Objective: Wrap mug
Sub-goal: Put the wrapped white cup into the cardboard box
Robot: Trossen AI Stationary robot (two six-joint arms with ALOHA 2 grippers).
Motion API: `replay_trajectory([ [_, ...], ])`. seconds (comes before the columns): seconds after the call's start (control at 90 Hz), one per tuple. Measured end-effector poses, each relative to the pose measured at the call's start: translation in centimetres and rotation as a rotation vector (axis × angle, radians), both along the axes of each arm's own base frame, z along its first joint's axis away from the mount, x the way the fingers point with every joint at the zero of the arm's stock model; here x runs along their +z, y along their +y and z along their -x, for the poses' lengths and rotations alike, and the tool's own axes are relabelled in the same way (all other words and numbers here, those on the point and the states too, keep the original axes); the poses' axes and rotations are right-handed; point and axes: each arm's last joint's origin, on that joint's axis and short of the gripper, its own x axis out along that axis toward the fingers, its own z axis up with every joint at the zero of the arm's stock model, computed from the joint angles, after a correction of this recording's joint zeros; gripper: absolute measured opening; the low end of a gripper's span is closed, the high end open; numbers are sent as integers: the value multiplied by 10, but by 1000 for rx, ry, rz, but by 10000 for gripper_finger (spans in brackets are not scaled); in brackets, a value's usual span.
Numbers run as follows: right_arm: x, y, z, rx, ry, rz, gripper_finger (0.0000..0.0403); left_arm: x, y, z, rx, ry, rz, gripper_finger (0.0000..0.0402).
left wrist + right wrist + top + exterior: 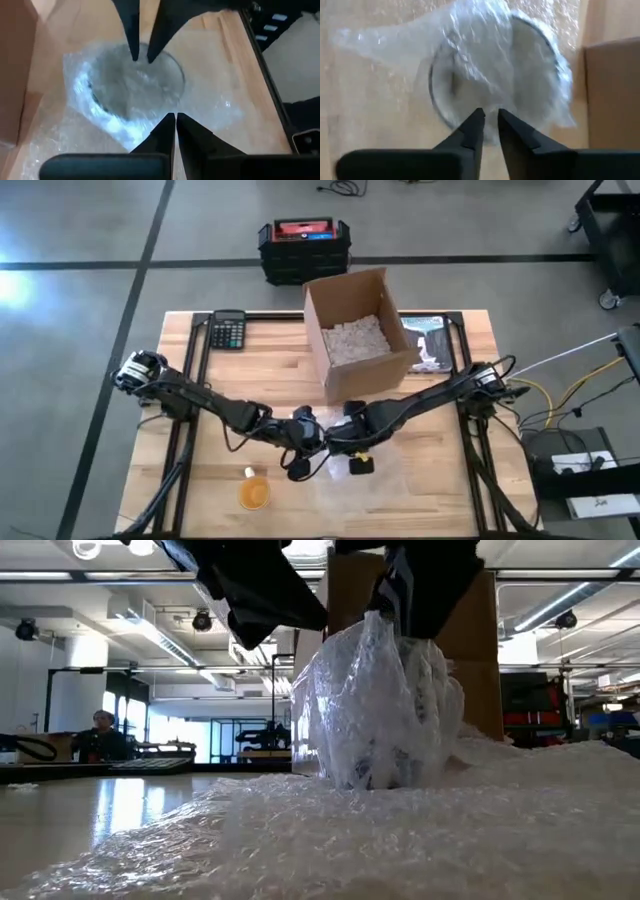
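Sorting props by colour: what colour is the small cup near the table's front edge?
Orange; the small cup shows best in the high view.

high view straight down over the whole table (280,370), low view at tabletop level, super close to the bubble wrap (380,710), facing the room, both wrist views looking down at that same wrapped bundle from opposite sides

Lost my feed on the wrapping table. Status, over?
Left gripper and right gripper both over the mug, fingers nearly shut, not holding the bubble wrap lying loose over it. Cardboard box stands close behind. Nothing blocking.
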Motion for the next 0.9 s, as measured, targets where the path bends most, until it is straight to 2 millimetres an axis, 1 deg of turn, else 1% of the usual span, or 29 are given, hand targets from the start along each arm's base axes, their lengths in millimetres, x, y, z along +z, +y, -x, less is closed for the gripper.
replay_trajectory([
  [0.078, 8, 3, 1, 9, 5, -10, 100, 1, 0, 0, 1, -6, 3, 5],
  [0.144, 14, 7, 0, 22, -2, -59, 129, 2, 0, 1, -6, -4, -5, 4],
  [0.233, 28, 16, 0, 50, -77, -113, 165, -8, -1, 8, -64, 70, -53, 1],
  [0.267, 30, 20, 0, 68, -99, -117, 176, -8, -1, 8, -73, 73, -52, 1],
  [0.289, 29, 23, 0, 81, -110, -117, 184, -4, -1, 9, -75, 65, -48, 1],
  [0.389, 10, 35, -5, 139, -140, -105, 210, 16, 0, 16, -66, 13, -32, 1],
  [0.433, 5, 37, -7, 154, -143, -88, 219, 19, 0, 20, -70, 21, -30, 1],
  [0.522, -1, 35, -10, 127, -164, -5, 232, 19, -1, 25, -71, 47, -19, 1],
  [0.622, -23, 30, -14, 94, -120, 73, 238, 27, -2, 28, -64, 18, -5, 1],
  [0.667, -32, 30, -16, 87, -97, 72, 238, 27, -3, 29, -67, 23, -7, 2],
  [0.744, -39, 31, -17, 91, -71, 40, 233, 20, -4, 32, -68, 74, -13, 2],
  [0.789, -44, 32, -18, 96, -54, 27, 227, 19, -4, 32, -67, 81, -11, 1],
  [0.9, -64, 33, -21, 95, -20, 79, 196, 19, -2, 33, -48, 95, -10, 1],
])
